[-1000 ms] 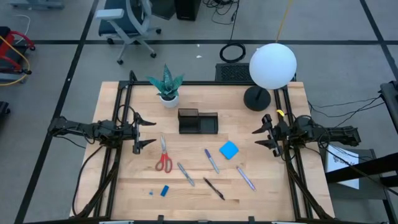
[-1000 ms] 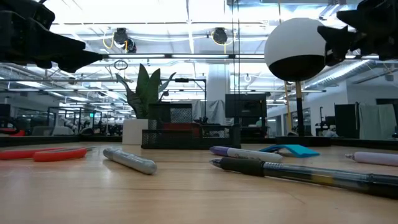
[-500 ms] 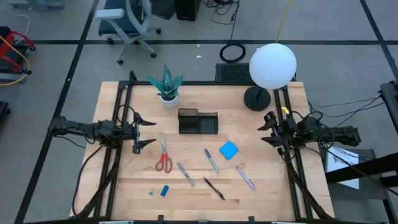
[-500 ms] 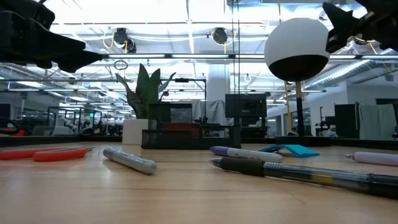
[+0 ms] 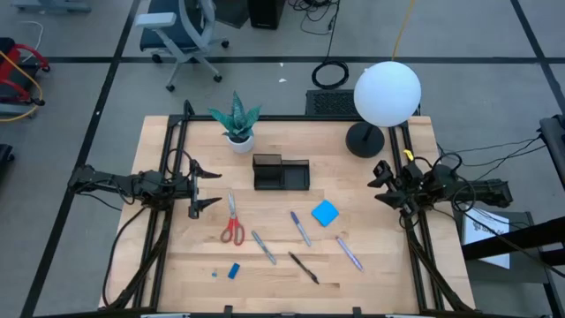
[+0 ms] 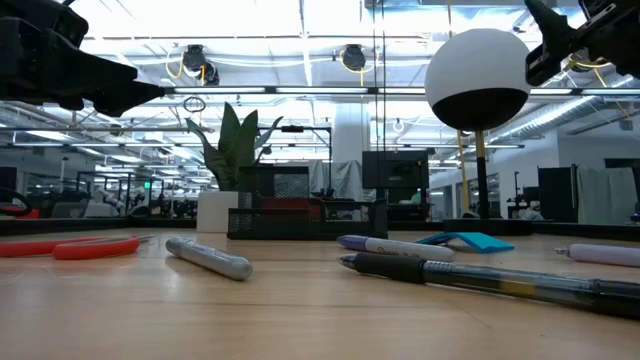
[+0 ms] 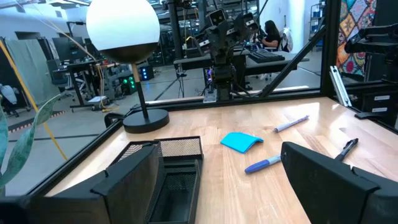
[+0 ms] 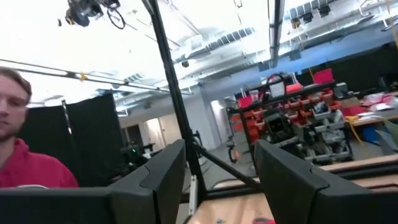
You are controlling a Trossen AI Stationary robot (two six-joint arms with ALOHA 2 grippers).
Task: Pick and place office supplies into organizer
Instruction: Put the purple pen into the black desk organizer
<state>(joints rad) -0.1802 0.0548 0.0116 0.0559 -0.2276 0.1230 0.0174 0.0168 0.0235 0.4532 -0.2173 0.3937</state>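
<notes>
— Well, nothing is picked up yet, is it?
— No, this looks like the very start: every supply lies loose on the counter [image 5: 371, 274] and the organizer [image 5: 281, 173] looks empty from above
— And the tools?
— Left tool [image 5: 205, 186] hangs over the counter's left edge with fingers spread wide, nothing between them. Right tool [image 5: 381, 186] sits raised at the right edge, tilted up toward the room, fingers apart and bare
— What's nearest the left one?
— The red-handled scissors [image 5: 231, 222], just inward of it and a little toward the front. The organizer is further in, near the counter's middle
— And the right?
— The blue notepad [image 5: 325, 213] and two purple pens [image 5: 300, 228], with the other [image 5: 349, 253] nearer the front, all well apart from it
— So the next move?
— Probably a reach down to one item; the right tool would need to tip downward first
</notes>
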